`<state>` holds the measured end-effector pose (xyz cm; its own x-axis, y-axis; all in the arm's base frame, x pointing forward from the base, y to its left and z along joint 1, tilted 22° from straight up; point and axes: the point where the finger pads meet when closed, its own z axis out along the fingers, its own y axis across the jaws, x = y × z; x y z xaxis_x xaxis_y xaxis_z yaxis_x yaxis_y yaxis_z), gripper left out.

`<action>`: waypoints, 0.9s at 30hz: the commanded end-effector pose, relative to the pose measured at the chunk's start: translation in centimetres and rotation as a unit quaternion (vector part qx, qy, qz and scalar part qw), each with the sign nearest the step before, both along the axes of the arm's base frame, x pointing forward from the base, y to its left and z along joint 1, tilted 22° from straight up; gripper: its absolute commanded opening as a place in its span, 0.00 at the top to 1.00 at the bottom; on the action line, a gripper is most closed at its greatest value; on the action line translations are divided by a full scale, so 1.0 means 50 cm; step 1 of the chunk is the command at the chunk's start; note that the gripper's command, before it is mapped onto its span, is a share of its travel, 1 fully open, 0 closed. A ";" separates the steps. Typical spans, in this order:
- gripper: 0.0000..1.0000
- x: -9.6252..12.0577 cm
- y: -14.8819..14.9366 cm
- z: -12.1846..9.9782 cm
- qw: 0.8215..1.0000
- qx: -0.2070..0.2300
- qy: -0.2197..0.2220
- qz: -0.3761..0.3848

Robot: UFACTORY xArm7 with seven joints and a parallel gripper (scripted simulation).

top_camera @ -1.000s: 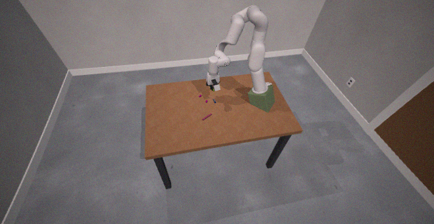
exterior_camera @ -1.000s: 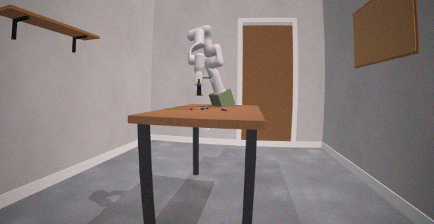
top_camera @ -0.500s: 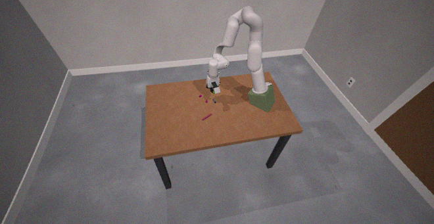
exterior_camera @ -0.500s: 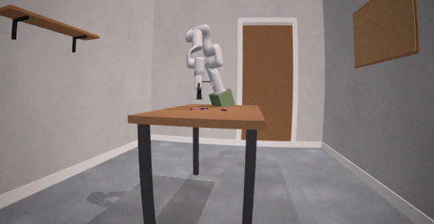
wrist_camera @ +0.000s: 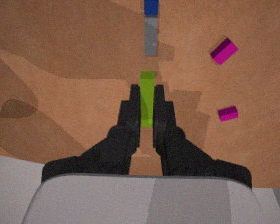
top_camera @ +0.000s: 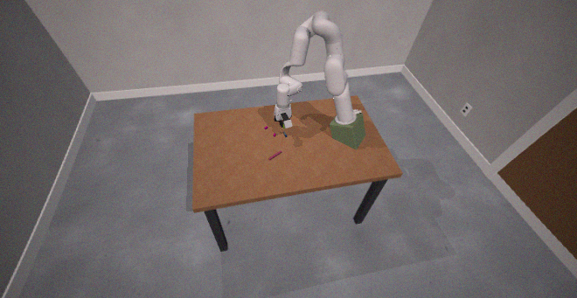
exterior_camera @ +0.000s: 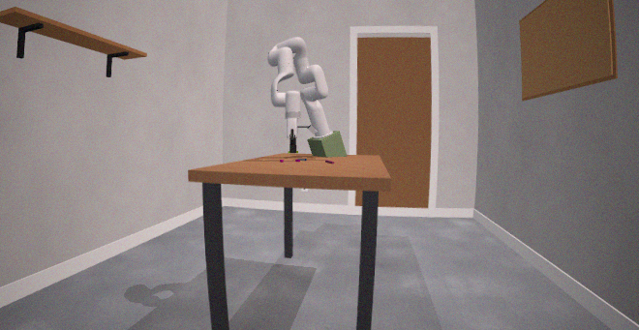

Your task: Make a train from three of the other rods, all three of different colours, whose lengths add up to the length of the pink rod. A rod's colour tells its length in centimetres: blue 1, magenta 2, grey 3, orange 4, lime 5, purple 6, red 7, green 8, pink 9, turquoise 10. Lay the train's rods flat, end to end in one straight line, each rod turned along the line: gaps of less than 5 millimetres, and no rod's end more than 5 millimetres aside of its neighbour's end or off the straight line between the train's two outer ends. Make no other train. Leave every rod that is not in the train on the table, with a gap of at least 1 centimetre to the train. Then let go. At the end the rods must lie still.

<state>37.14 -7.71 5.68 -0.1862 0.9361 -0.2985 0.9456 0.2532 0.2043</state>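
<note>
Lime rod (wrist_camera: pixel 147 96) clamped in nearly closed hand (wrist_camera: pixel 145 119) (fingers dark).

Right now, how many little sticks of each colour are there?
Blue: 1
Grey: 1
Lime: 1, held in the pincer
Magenta: 2
Pink: 1
Total: 6
</note>
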 end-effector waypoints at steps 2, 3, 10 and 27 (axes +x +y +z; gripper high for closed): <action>0.96 0.009 -0.005 -0.015 1.000 -0.007 -0.007 -0.001; 0.96 0.009 -0.006 -0.017 1.000 -0.007 -0.007 -0.001; 0.96 0.014 -0.010 -0.033 1.000 -0.007 -0.008 -0.001; 0.96 0.017 -0.013 -0.042 1.000 -0.007 -0.008 -0.001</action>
<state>37.89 -8.38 3.52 -0.1805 0.9326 -0.3126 0.9438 0.2536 0.2118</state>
